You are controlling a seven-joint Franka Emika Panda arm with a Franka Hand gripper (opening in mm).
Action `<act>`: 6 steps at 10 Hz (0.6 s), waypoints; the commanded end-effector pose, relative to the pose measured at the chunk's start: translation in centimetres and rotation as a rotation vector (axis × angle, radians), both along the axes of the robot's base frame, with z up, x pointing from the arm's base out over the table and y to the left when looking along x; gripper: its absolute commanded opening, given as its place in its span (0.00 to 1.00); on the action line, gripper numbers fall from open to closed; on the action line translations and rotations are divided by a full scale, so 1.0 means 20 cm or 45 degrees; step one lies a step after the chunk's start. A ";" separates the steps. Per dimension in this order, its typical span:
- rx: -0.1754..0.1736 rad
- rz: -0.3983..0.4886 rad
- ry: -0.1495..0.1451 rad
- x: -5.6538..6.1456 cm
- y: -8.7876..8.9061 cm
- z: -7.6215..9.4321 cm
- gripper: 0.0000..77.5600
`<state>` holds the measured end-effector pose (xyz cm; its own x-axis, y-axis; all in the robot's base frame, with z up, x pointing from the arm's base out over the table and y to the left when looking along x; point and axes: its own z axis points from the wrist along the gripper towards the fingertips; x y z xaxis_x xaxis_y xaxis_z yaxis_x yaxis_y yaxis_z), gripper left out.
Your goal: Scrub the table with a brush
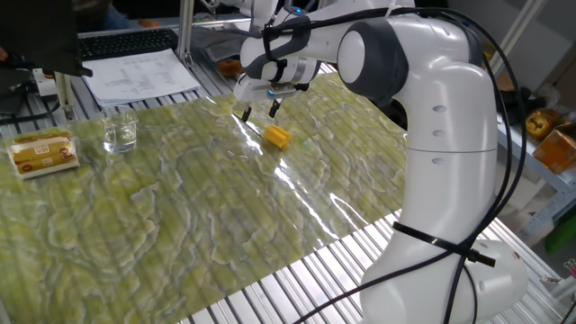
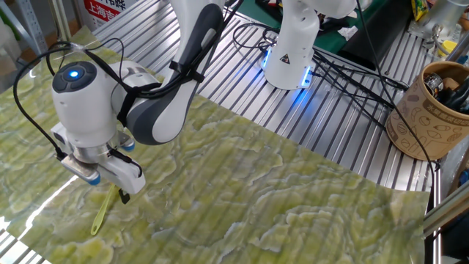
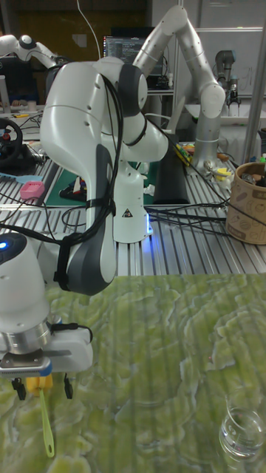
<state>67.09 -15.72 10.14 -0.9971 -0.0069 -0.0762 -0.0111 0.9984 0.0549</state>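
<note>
Seeing the brush [image 1: 277, 137] lying flat on the worktop [image 1: 180, 207], just below my hand [image 1: 259, 110], not touching it. Hand's fingers are spread w/ nothing between them. Glass [image 1: 120, 131] sits well left of the brush, yellow packet [image 1: 41, 152] beyond it.

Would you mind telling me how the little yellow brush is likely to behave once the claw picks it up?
The brush looks small, so probably light. Its thin pale handle may flex under scrubbing pressure. The blocky head lies flat, so it seems unlikely to roll, though it might slide on the glossy table sheet. The open claw hovers above it.
</note>
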 end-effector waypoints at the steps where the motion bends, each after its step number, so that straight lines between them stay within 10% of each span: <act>1: 0.015 -0.011 -0.004 0.02 -0.01 0.01 1.00; 3: 0.013 -0.006 -0.011 0.02 -0.01 0.01 1.00; 6: -0.028 -0.056 0.090 0.02 -0.01 0.01 1.00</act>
